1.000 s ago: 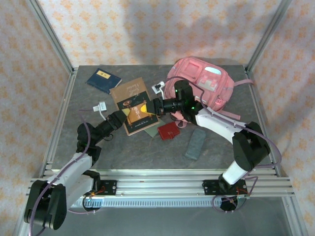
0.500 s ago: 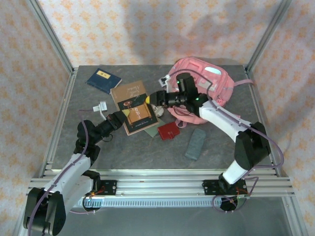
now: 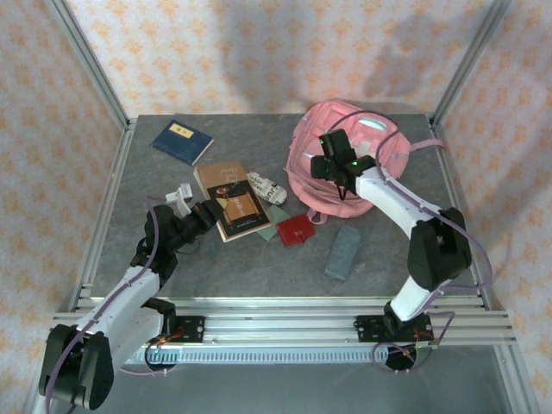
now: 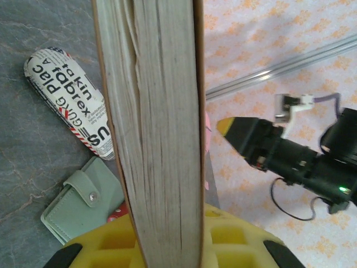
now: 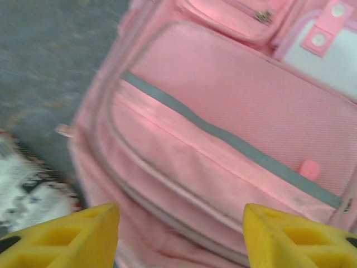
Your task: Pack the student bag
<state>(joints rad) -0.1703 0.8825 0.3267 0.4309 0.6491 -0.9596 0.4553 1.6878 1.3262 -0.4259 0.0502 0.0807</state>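
Student bag (image 3: 366,142): lies in the far right corner area of the table (image 3: 259,276), front pockets facing up; one pink strap trails toward the right edge.
Right gripper (image 3: 330,166): hangs over the bag's left part; jaws released and spread wide, nothing between them. Contact with the fabric cannot be told.
Grey zip trim (image 5: 223,139): runs slantwise across a front pocket, directly under the right wrist camera.
Left gripper (image 3: 207,213): left of the table's centre; jaws clenched on the Brown book.
Brown book (image 3: 235,198): grasped at its near left edge; the page block stands between the jaws in the left wrist view.
Newsprint pouch (image 3: 267,187): flat on the table between book and bag.
Green wallet (image 4: 83,204): just beside the pouch, snap flap shut.
Red wallet (image 3: 295,229): near the table's centre.
Grey case (image 3: 342,252): nearer the near edge, apart from the bag.
Blue notebook (image 3: 182,141): near the far left corner.
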